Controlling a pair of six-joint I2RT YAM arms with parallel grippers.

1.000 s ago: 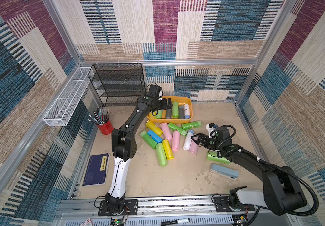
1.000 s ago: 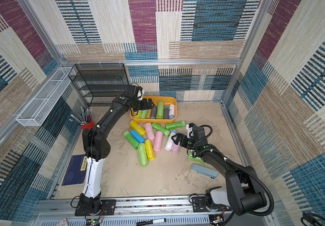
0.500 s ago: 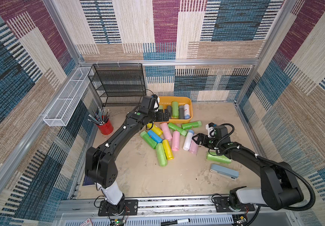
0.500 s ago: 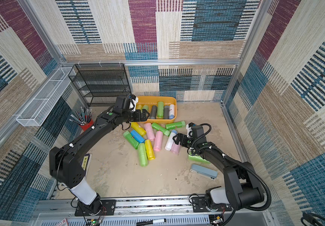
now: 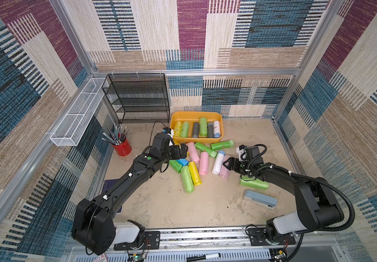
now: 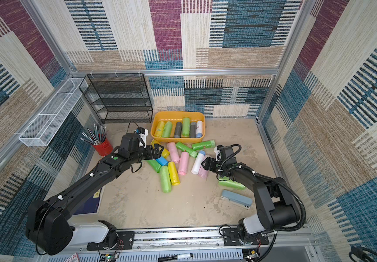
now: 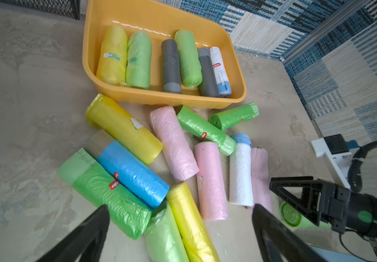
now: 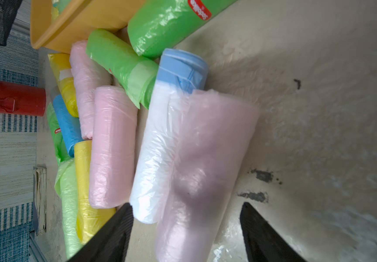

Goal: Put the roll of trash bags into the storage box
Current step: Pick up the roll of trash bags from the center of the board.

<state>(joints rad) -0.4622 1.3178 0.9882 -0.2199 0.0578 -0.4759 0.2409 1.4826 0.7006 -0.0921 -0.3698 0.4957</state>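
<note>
At the right edge of the pile (image 5: 194, 163), my right jaws stand spread around the pink roll (image 8: 205, 158). If they close, they may snag the white roll (image 8: 155, 147) touching it. My left jaws gape, empty.

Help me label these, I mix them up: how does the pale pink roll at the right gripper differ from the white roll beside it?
The pale pink roll is all pink; the white roll has a blue end. The pale pink roll lies midway between the open fingers of the right gripper; the white roll lies near one finger. Both lie on the table side by side, outside the storage box.
</note>
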